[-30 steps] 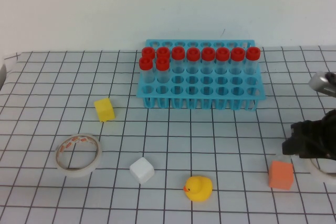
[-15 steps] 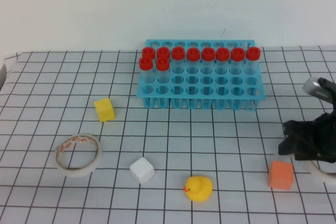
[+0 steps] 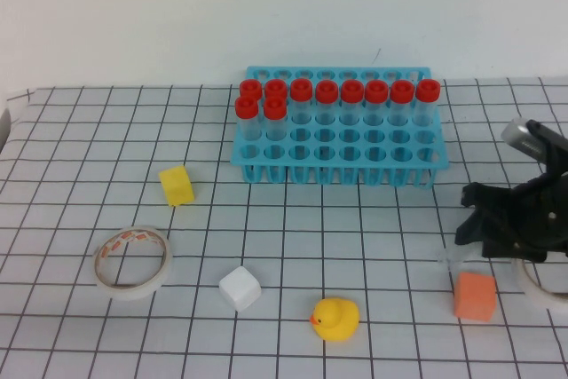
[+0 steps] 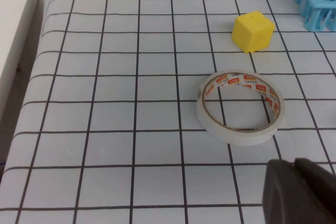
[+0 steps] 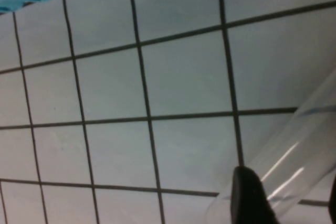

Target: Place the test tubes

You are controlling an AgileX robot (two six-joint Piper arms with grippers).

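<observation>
**High view.** A blue rack [image 3: 337,161] stands toward the far side of the surface [image 3: 355,219]. Ten red-capped test tubes [image 3: 352,99] stand upright in it, eight along one rear row and two at the left end of the next, so filling appears to go row by row. The right end effector [image 3: 466,217] hangs low near the right edge, well apart from the rack and just behind an orange cube [image 3: 475,296]. A yellow cube [image 3: 177,185], tape roll [image 3: 132,260], white cube [image 3: 240,288] and rubber duck [image 3: 335,318] lie nearer the front. The left end effector is out of this view.

**Left wrist view.** The left end effector [image 4: 293,174] is fully closed and empty, parked near the tape roll.

**Right wrist view.** A clear test tube [image 5: 294,150] runs slantwise between the fingers [image 5: 247,195]. These are closed on it. It has moved along with the end effector, so the tube is judged gripped. The low approach suited a tube lying flat.
</observation>
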